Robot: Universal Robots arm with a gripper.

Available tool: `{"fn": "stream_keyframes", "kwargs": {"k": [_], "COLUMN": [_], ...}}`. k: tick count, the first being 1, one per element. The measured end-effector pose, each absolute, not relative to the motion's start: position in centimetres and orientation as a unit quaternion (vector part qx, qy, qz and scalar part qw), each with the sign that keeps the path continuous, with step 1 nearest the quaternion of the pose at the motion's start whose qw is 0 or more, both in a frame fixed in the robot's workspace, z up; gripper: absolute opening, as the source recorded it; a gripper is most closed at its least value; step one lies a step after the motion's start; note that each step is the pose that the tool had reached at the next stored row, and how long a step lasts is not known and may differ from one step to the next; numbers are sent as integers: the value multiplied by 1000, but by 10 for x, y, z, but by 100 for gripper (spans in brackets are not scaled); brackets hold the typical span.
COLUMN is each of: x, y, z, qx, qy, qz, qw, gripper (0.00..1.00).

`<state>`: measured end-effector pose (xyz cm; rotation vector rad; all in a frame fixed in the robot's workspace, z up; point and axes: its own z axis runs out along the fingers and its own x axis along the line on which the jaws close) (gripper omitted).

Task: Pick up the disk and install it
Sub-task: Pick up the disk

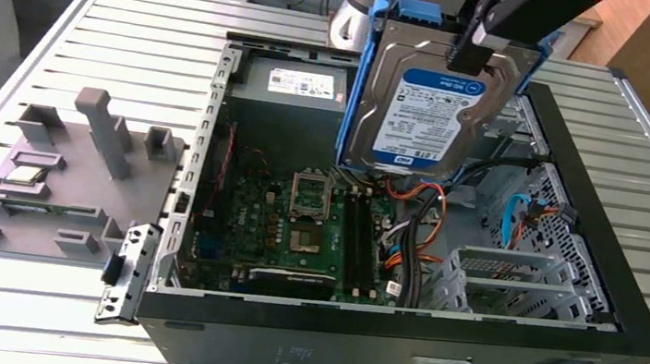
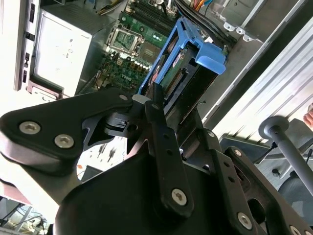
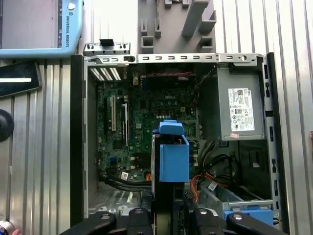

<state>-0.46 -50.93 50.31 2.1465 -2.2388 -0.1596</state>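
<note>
Beneath the disk (image 1: 423, 110), the motherboard (image 1: 283, 223) lies clear; cables (image 1: 427, 241) and a drive cage (image 1: 512, 279) seemingly crowd alongside.

Robot's gripper (image 2: 175, 106) in the second wrist view: matte black throughout, built of flat, round-cornered link plates (image 2: 54, 122) hinged together and fastened with silver hex-socket screws (image 2: 178, 197), tapering to slim black jaws. In the exterior view, the arm (image 1: 353, 13) shows a rounded silver-grey housing.

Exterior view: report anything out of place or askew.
The disk hangs on edge in the gripper over the open case, outside any bay. Nothing looks spilled or damaged.
</note>
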Motion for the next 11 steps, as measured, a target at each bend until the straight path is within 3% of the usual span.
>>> {"fn": "stream_keyframes", "kwargs": {"k": [11], "x": [13], "y": [-517], "z": [502], "qx": [690], "qy": [-722], "qz": [-51], "qw": [18], "gripper": [35]}}
